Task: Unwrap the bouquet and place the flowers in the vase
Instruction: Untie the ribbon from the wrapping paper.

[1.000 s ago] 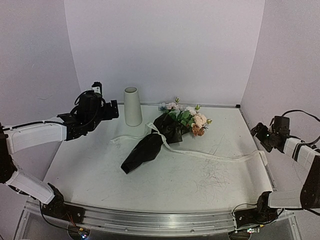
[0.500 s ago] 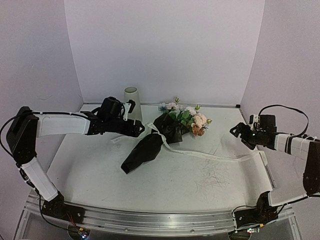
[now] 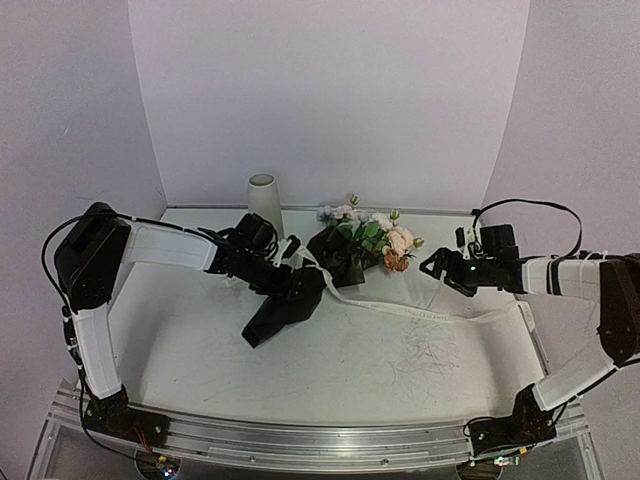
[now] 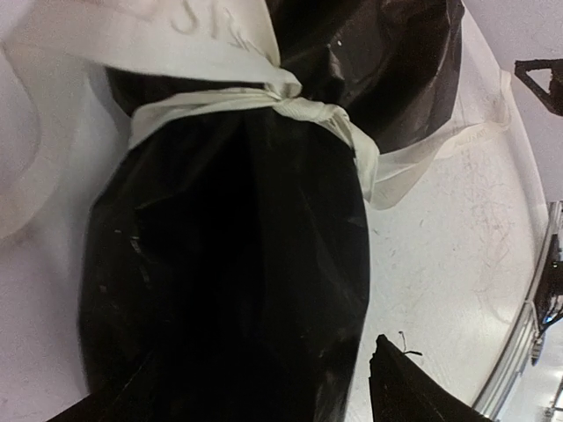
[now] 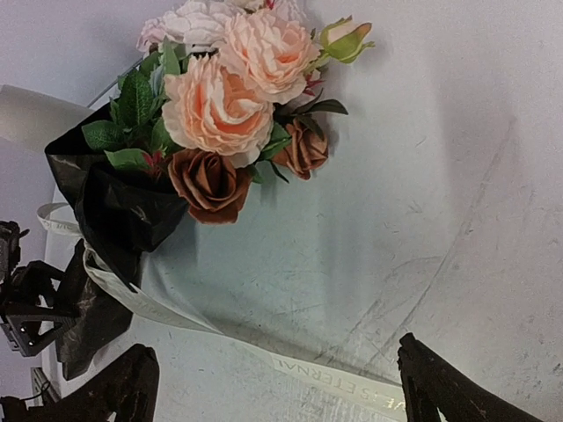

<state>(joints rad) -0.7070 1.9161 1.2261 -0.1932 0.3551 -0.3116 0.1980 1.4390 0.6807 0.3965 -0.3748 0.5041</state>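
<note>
The bouquet (image 3: 330, 262) lies tied on the table (image 3: 350, 370) beside the vase (image 3: 264, 205), left gripper (image 3: 292, 272) spread astride its wrap (image 4: 229, 264), right gripper (image 3: 430, 268) spread empty near the flowers (image 5: 220, 105), so pulling the wrap may drag everything and tighten the ribbon (image 4: 264, 101).

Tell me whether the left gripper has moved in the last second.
Yes. The left gripper went right, from left of the vase, past it, to the bouquet.

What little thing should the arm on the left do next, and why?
Probably close the left gripper on the bouquet's black wrap just below the ribbon knot: its open jaws straddle the wrap, and that knot is still tied, so the bundle likely needs steadying first.
</note>
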